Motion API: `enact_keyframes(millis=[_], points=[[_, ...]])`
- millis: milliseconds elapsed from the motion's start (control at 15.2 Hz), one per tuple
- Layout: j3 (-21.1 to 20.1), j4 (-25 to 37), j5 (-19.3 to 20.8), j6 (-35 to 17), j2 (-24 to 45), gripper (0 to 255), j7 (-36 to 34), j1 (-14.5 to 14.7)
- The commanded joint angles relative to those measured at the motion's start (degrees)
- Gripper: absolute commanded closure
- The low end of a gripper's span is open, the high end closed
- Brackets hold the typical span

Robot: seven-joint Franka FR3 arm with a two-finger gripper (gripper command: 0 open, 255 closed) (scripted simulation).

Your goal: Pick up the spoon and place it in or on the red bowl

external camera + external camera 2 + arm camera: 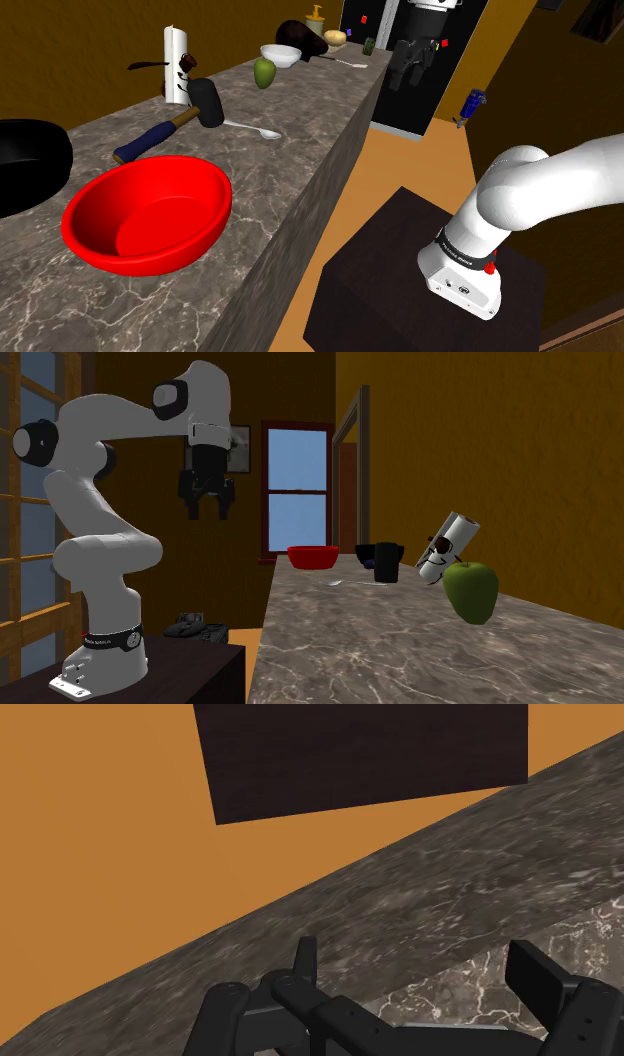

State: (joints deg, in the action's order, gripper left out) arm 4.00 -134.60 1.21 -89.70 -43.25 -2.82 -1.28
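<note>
Nearest you, the red bowl [145, 215] rests on the marble counter [300, 170]. Your gripper [210, 512] hangs high beside the counter, fingers spread. Farther along lies the hammer [178, 120], with the spoon [252, 128] just beside its head, on the shoulder view's right.

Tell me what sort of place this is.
Probably a home kitchen. A long marbled stone counter carries a red bowl, a spoon and a green fruit, and a window is set in the far wall.
</note>
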Motion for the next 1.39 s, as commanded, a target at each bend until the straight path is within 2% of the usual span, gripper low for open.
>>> enact_keyframes(millis=[0,660,1320], points=[[0.0,0.0,0.0,0.0,0.0,0,0.0,0.0],[-3.65,0.65,-4.53,-17.93,13.95,0,-1.46,4.3],[-7.3,8.4,-7.12,-32.07,30.95,0,-2.26,7.84]])
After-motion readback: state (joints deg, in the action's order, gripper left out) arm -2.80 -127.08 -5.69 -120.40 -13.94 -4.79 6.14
